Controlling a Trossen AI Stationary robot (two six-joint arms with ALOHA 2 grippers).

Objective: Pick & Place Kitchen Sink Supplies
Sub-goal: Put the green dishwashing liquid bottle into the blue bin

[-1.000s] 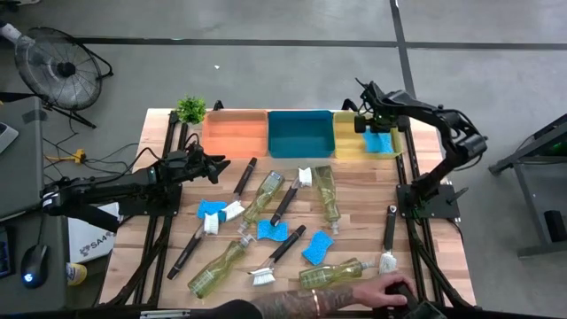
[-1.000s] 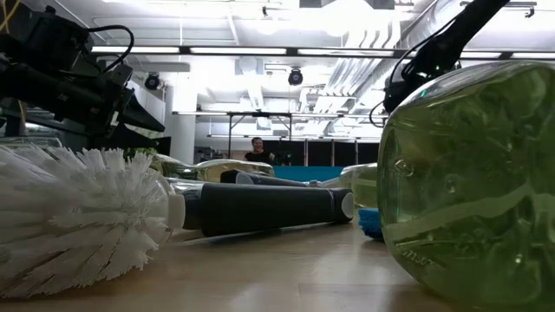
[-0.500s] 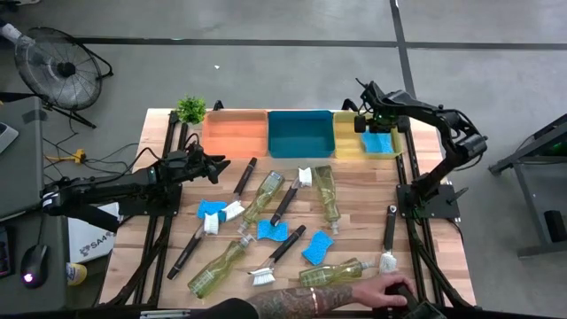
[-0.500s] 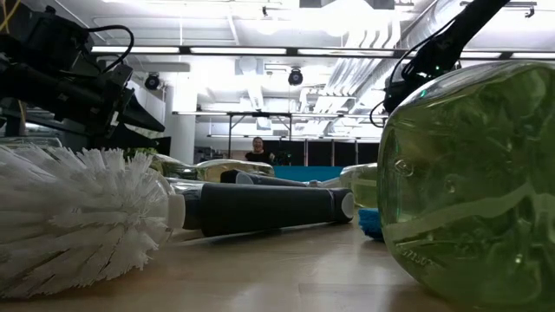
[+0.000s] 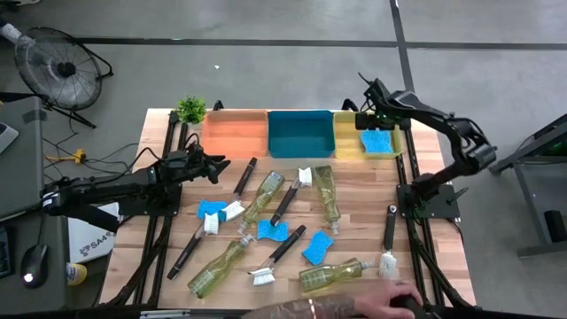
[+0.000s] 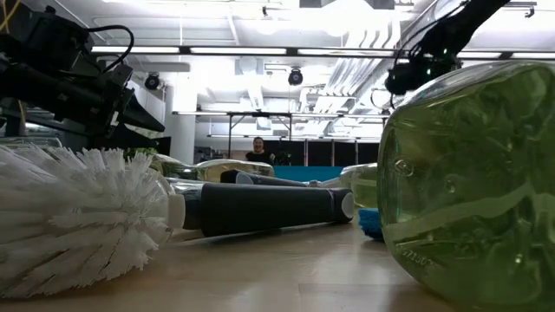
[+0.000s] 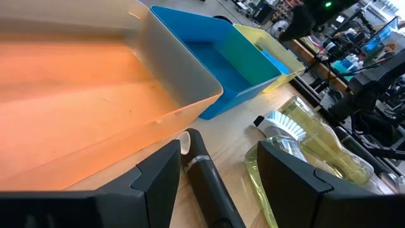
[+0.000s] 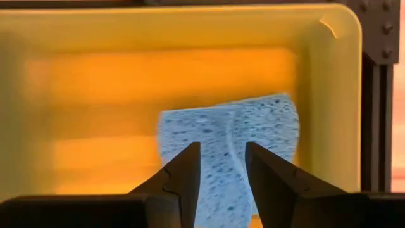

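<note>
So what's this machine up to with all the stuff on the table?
It is sorting sink supplies into bins. The right gripper hangs over the yellow bin, open, with two blue sponges lying in the bin below it. The left gripper waits near the orange bin. Bottles, brushes and more sponges lie on the wooden table, and a person's hand is at its near edge.

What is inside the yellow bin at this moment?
Two overlapping blue sponges lie in the yellow bin. The right gripper hangs over it with jaws apart, covering the bin's far side and the floor there. The rest shows only bare yellow floor.
</note>
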